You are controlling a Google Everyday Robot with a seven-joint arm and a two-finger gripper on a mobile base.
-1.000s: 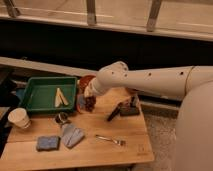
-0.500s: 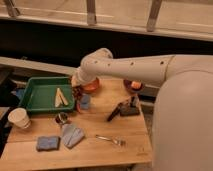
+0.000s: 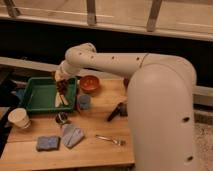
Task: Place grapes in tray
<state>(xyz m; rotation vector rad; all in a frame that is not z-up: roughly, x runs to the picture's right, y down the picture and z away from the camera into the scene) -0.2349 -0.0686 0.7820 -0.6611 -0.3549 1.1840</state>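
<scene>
Wooden table (image 3: 107,152) fills the lower left of the frame. Over the green tray (image 3: 37,95) at left hangs the gripper (image 3: 61,86) — clenched on the dark grapes (image 3: 62,87), I'd judge. Soft, light, easily bruised — best held by the stem.

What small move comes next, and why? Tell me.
Probably lower a little and release. The gripper hangs over the tray's right side with what looks like the grapes at its tip, above the tray floor, so a short descent should set them inside.
</scene>
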